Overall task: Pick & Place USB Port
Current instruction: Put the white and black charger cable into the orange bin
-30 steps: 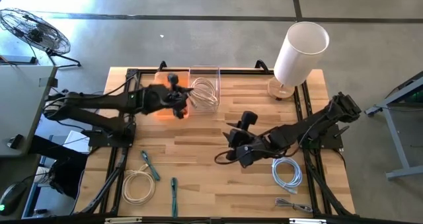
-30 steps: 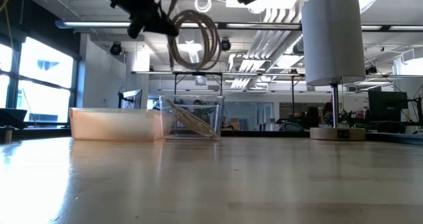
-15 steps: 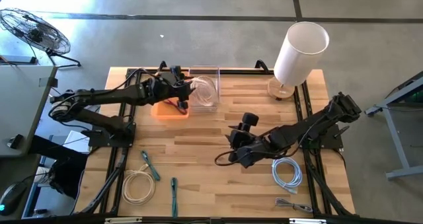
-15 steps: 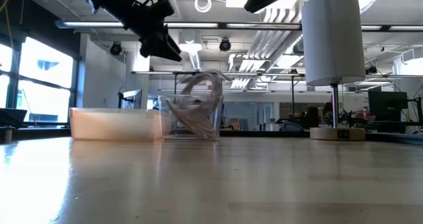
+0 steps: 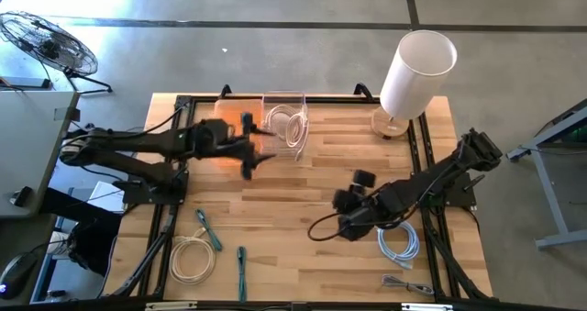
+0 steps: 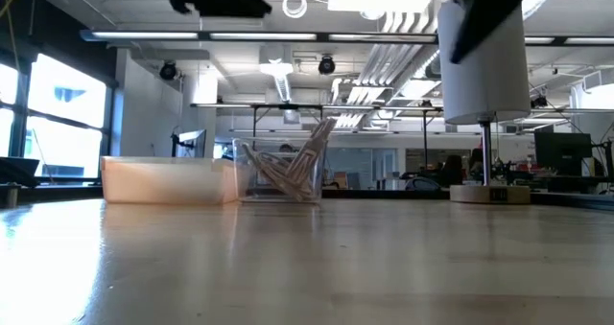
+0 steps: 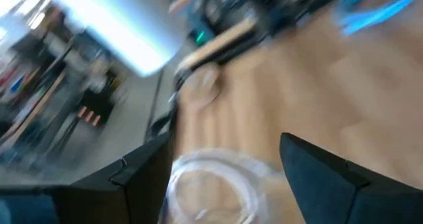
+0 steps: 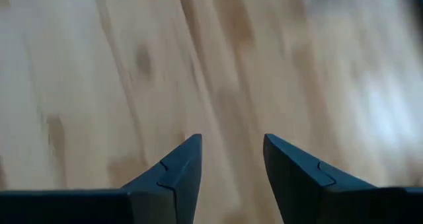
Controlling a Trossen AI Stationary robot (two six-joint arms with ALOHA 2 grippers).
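A white coiled USB cable (image 5: 286,126) lies inside the clear box (image 5: 299,102) at the table's far side. In the low view the coil (image 6: 286,170) leans on the box wall, with one end (image 6: 322,131) sticking up over the rim. My left gripper (image 5: 260,157) hangs open above the table just near of the box, holding nothing. Its wrist view shows the coil (image 7: 211,184) beyond the spread fingers (image 7: 142,164). My right gripper (image 5: 347,225) is open over bare wood at the centre right, as its wrist view (image 8: 231,151) shows.
An orange tray (image 6: 163,181) stands left of the clear box. A white lamp (image 5: 415,68) is at the far right. A pale blue cable coil (image 5: 399,239) lies near right and a white coil (image 5: 191,258) near left. Teal-ended cables (image 5: 209,230) lie beside that coil.
My left gripper carried the coil over the clear box and let go. The coil fell into the box and settled against its wall. That gripper then drew back toward the near edge. My right gripper moved toward the table's right and near edges.
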